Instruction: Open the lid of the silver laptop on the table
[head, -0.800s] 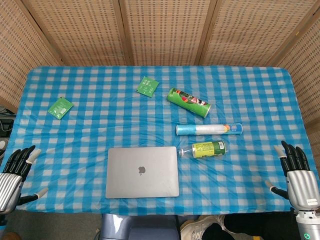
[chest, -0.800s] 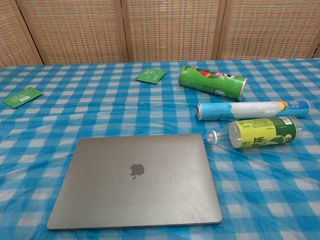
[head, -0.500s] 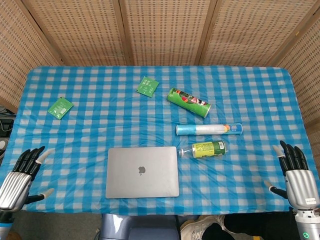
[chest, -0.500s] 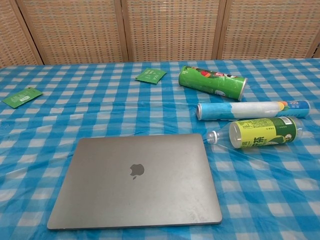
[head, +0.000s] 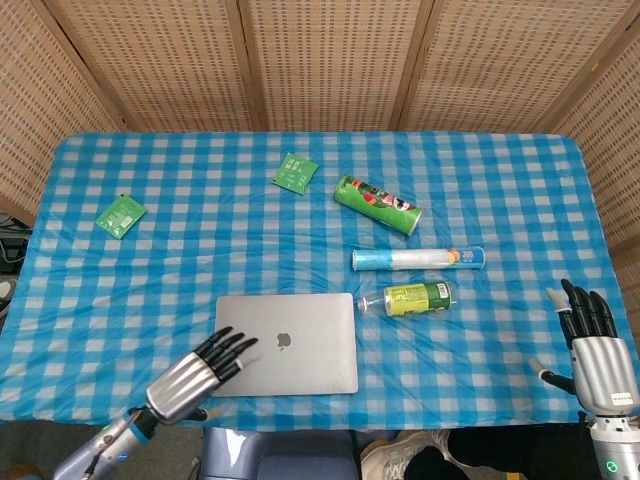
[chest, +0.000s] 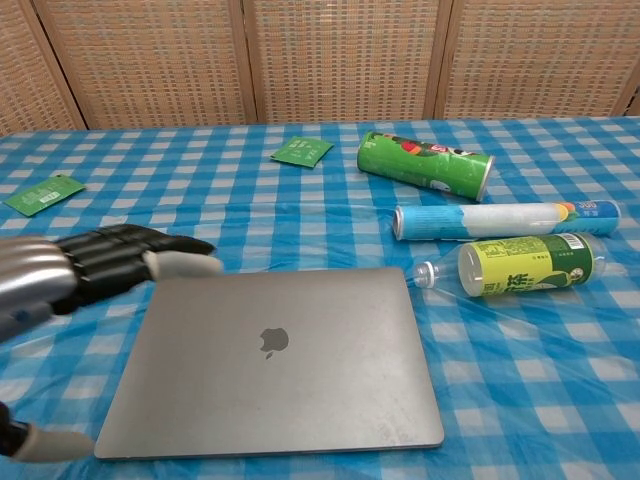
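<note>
The silver laptop (head: 286, 343) (chest: 272, 358) lies closed and flat near the table's front edge, logo up. My left hand (head: 198, 373) (chest: 85, 268) hovers at the laptop's front left corner, fingers stretched out and apart, holding nothing. Its fingertips reach over the lid's left edge in the head view. My right hand (head: 590, 344) stays at the table's right edge, far from the laptop, fingers apart and empty; the chest view does not show it.
A green-labelled bottle (head: 412, 298) lies just right of the laptop's far corner, with a blue-white tube (head: 418, 259) and a green chip can (head: 377, 204) behind it. Two green sachets (head: 294, 171) (head: 120, 215) lie further back and left on the blue checked cloth (head: 500, 190).
My left hand has swung from the table's left edge rightward to the laptop's front left corner. The right hand has barely moved. The laptop is still closed.
</note>
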